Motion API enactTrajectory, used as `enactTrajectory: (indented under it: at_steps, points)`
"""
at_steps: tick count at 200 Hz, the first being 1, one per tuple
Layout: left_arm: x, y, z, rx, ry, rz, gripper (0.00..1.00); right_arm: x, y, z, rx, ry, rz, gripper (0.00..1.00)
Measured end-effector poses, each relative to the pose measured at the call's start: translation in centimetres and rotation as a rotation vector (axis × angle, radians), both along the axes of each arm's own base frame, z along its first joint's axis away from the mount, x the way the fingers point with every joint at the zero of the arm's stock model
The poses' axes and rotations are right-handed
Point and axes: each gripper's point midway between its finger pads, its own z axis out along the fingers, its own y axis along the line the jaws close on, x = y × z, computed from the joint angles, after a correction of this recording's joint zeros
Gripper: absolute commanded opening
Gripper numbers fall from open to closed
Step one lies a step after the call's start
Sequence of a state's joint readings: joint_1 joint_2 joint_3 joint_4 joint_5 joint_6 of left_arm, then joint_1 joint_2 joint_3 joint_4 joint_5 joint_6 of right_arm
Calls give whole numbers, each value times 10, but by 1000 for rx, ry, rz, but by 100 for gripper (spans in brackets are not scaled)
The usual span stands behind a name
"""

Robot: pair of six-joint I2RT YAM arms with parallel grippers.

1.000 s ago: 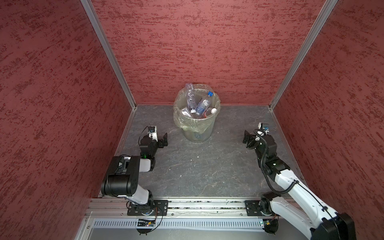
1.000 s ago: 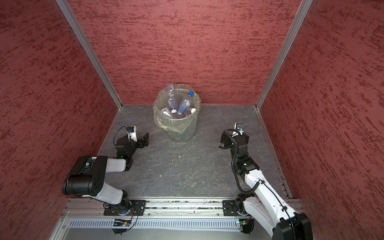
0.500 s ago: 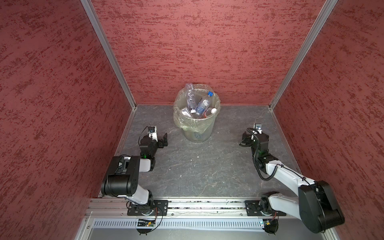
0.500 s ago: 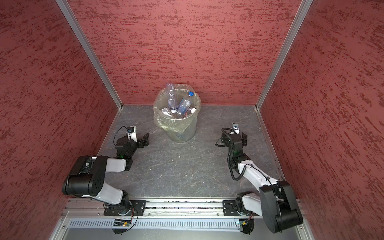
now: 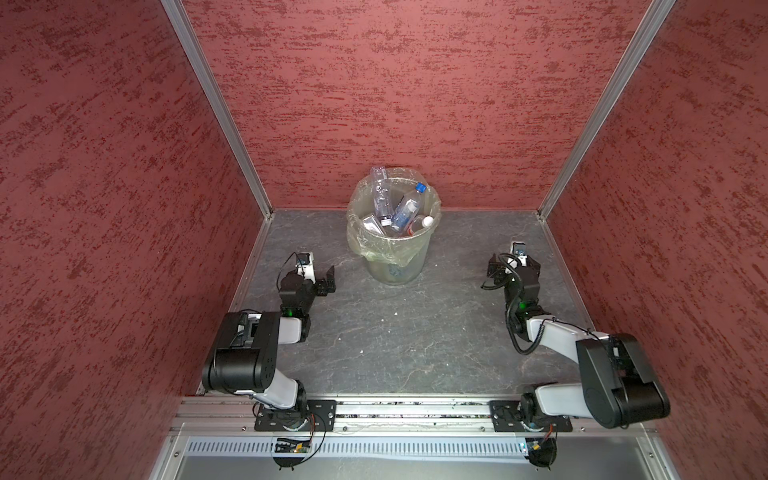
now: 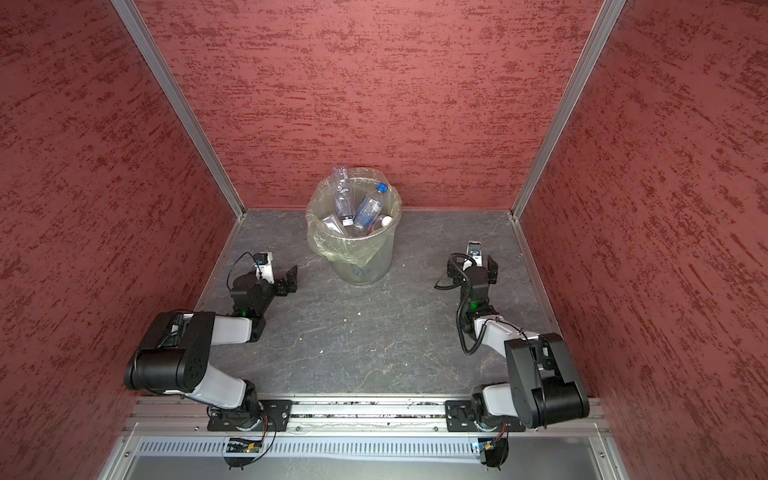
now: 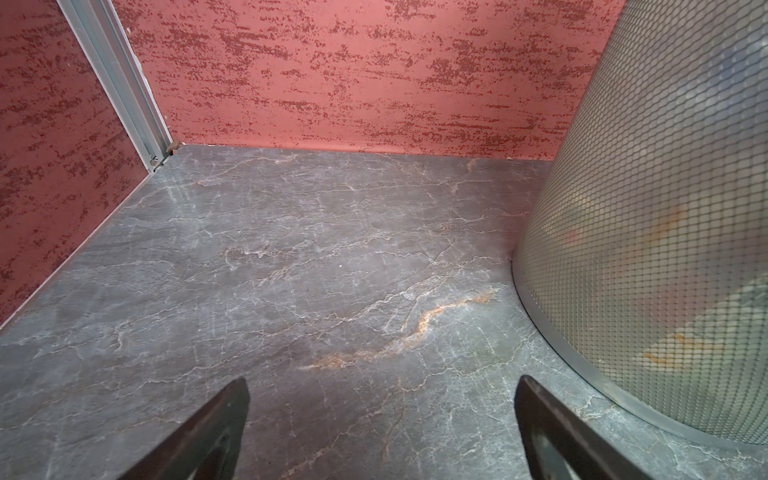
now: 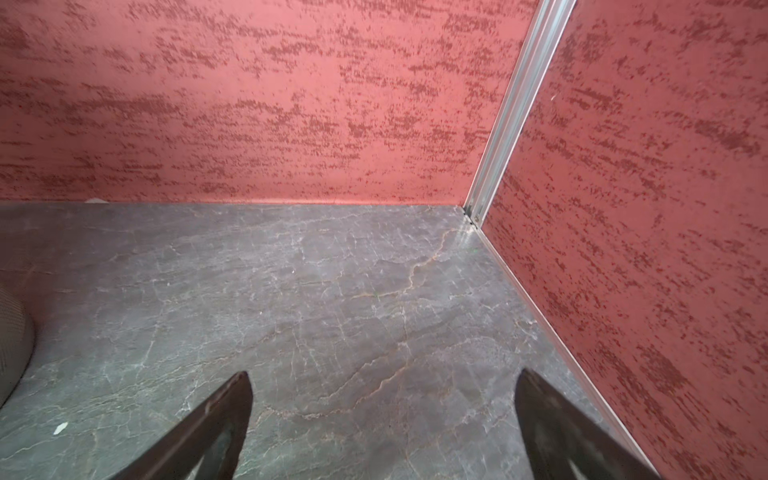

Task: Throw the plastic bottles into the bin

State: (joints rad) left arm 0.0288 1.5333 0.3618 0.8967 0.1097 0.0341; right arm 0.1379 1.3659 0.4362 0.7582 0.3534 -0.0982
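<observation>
The bin (image 5: 392, 249) (image 6: 361, 253), a translucent bucket with a clear bag folded over its rim, stands at the back middle of the floor. Several plastic bottles (image 5: 405, 212) (image 6: 368, 212) lie piled inside it, one with its base sticking up above the rim. My left gripper (image 5: 320, 274) (image 6: 282, 276) rests low, left of the bin, open and empty. In the left wrist view that gripper (image 7: 382, 386) shows bare floor between its fingers, with the bin wall (image 7: 665, 208) close beside it. My right gripper (image 5: 514, 264) (image 6: 472, 264) (image 8: 384, 382) sits right of the bin, open and empty.
Red textured walls (image 5: 124, 208) close in the back and both sides, with aluminium posts (image 5: 216, 108) in the back corners. A metal rail (image 5: 395, 409) carrying both arm bases runs along the front. Small white specks (image 5: 395, 313) lie on the grey floor.
The right arm has folded back, its elbow dropping toward the front rail, and its gripper has shifted slightly lower. The left arm, bin and bottles have not moved.
</observation>
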Motion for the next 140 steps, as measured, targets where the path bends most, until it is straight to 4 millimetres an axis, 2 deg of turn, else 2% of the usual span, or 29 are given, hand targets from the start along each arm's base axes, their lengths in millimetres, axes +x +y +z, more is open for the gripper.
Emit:
enactTrajectory:
  at_steps: [114, 127, 140]
  points:
    - [0, 0, 0, 0, 0, 0, 99, -6, -12, 9, 33, -72, 6, 98]
    - [0, 0, 0, 0, 0, 0, 99, -9, -11, 6, 41, -78, 12, 98]
    - [0, 0, 0, 0, 0, 0, 99, -14, -10, -6, 46, -70, 20, 98]
